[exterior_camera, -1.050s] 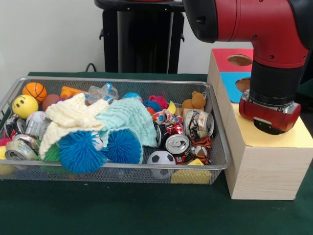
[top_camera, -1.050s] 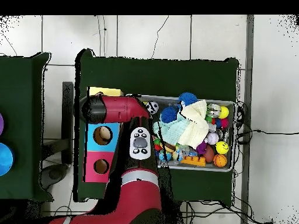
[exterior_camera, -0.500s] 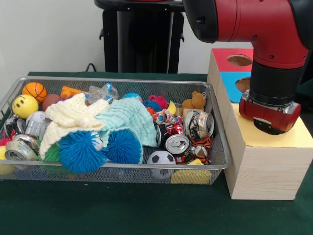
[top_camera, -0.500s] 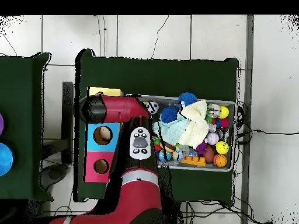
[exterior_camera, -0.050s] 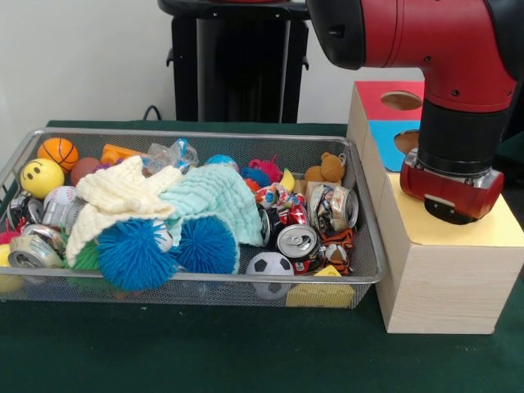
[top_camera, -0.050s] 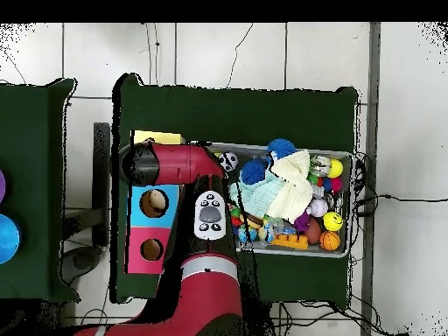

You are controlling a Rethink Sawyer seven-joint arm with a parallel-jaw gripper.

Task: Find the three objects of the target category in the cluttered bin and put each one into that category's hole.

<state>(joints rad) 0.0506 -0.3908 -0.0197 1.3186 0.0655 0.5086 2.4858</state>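
A wire mesh bin (exterior_camera, -0.050s: 205, 280) holds a jumble: crushed cans (exterior_camera, -0.050s: 296, 243) (exterior_camera, -0.050s: 336, 206), two spiky blue balls (exterior_camera, -0.050s: 131, 254), a soccer ball (exterior_camera, -0.050s: 268, 266), a basketball (exterior_camera, -0.050s: 58, 151), a yellow smiley ball (exterior_camera, -0.050s: 41, 177), a cream cloth (exterior_camera, -0.050s: 123, 192), a mint cloth (exterior_camera, -0.050s: 214, 196) and a small teddy bear (exterior_camera, -0.050s: 327, 169). Right of the bin stands a wooden box (exterior_camera, -0.050s: 442, 278) with a hole in its red section (exterior_camera, -0.050s: 401, 100) and another in its blue section (exterior_camera, -0.050s: 405, 141). My gripper (exterior_camera, -0.050s: 452, 209) reaches down into the box's yellow section (exterior_camera, -0.050s: 499, 229), its tips hidden inside. From above, the arm's end (top_camera, -0.050s: 140, 164) covers that section.
From above, the bin (top_camera, -0.050s: 350, 157) lies right of the box, two of whose holes (top_camera, -0.050s: 154, 203) (top_camera, -0.050s: 151, 249) show beside the arm. A second dark table (top_camera, -0.050s: 35, 175) with blue and purple discs stands at the left. Green cloth covers the table (exterior_camera, -0.050s: 246, 352) in front of the bin.
The wrist end has not moved over the yellow section. Nothing in the bin has moved.
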